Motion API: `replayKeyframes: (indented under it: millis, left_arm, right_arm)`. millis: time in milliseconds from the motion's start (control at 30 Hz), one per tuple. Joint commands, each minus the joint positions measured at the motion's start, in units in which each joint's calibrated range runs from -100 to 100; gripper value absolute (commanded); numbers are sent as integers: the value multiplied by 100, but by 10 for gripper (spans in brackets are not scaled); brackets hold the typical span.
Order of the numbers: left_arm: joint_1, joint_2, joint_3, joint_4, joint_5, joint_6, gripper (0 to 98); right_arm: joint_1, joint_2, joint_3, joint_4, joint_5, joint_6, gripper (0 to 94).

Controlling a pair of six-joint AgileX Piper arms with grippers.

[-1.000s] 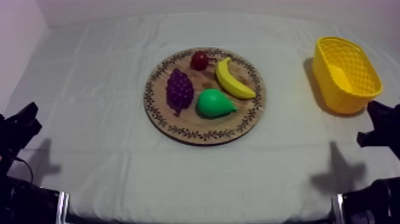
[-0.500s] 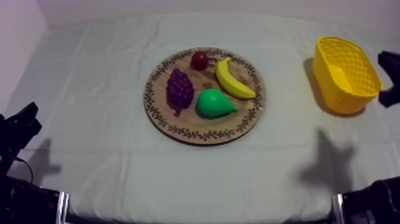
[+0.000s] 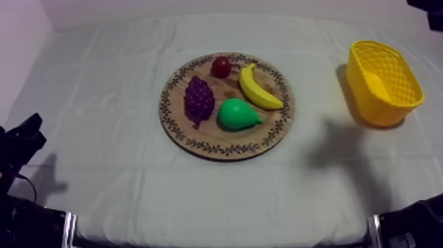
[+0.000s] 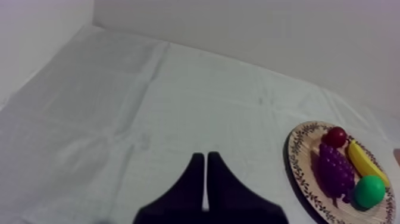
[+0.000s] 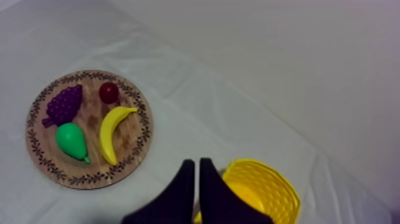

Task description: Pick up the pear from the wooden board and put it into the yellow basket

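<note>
Pear not yet picked. The green toy pear lay on its side on the round wooden board w/ patterned rim, in the board's near half, between the purple bunch of grapes and the yellow banana. It was just beside both; couldn't tell if it touched either. Its narrow end pointed twd the basket side. The small red fruit sat at the far rim, apart from the pear.

Left gripper sat low at its own side over bare grey-white cloth, jaws together as a narrow wedge on nothing, the board well off to one side. Prob. parked to keep out of the way.

Right gripper hung high, over the rim of the yellow plastic basket, looking down on board and pear. Its jaws were also pressed together, empty. My guess: this arm does the job, since the basket is on its side.

Room: open cloth between board and basket, nothing in the carry path. Pear's near side faced only the board's rim, so approach from above or from the near side looked cleanest. The tight spots were grapes and banana flanking it; jaws must open before descent and could nudge either fruit. Basket mouth wide, empty, near the table's right edge.
</note>
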Motion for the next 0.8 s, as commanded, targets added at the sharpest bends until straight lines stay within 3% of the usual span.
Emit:
replayKeyframes:
  millis: [0,267,600,767]
  left_arm:
    - [-1,0,5,1,-1,1,1]
    - [-1,0,5,1,-1,1,1]
    - [-1,0,5,1,-1,1,1]
    - [-1,0,5,1,-1,1,1]
  right_arm:
    - [-156,481,-579,53,197,-19,6]
    - [-742,1424,-911,254,465,202,6]
    - [-1216,2778,-1662,324,1170,579,5]
    - [-1395,3105,-1604,322,1270,890,49]
